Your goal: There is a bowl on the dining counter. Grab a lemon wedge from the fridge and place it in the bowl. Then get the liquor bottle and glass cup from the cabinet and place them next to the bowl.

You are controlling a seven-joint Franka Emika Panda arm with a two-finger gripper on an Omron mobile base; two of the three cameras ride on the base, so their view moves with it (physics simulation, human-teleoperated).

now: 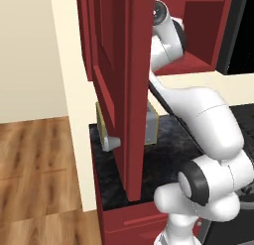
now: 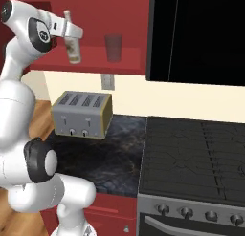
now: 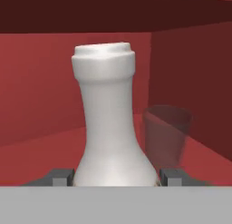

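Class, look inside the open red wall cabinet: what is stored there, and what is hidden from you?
Inside the cabinet stand the liquor bottle, between the gripper's fingertips, and beside it a glass cup. The bottle's base is hidden.

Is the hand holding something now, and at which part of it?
The hand has its fingers on both sides of the bottle, high on its round body. Whether they already grip it cannot be told.
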